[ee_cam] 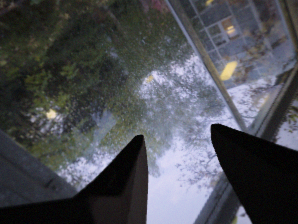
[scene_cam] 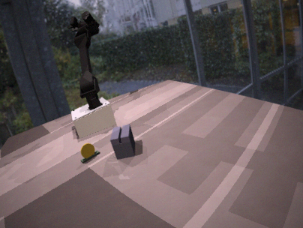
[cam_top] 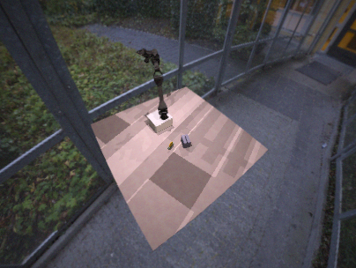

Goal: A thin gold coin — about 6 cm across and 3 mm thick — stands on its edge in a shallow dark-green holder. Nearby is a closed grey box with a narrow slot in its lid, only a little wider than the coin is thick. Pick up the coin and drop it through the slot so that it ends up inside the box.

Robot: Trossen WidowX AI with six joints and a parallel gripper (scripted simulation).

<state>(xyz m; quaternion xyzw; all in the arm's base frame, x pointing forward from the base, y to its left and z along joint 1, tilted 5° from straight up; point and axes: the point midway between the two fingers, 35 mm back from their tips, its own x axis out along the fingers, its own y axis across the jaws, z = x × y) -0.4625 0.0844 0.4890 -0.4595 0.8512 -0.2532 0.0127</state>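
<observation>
Coin (scene_cam: pixel 88 150) upright in dark-green holder (scene_cam: pixel 90 157), untouched.

Grey box (scene_cam: pixel 122 142) just beside, slot facing up, lid shut. Gripper (ee_cam: pixel 177 150) raised high atop near-vertical arm (scene_cam: pixel 87 80), well apart from both, aimed at glazing and trees; fingers partly drawn in with nothing between. Nothing done yet: reach down, grasp, carry, align with slot and release all remaining.

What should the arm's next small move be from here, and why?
Probably swing the arm down toward the coin. The gripper is raised high above its base, wrist view showing only glass and trees between its fingers, with nothing held. The coin stands on edge in its green holder, left of the grey box in the exterior view. Reopening the jaws on the way seems wise.
</observation>
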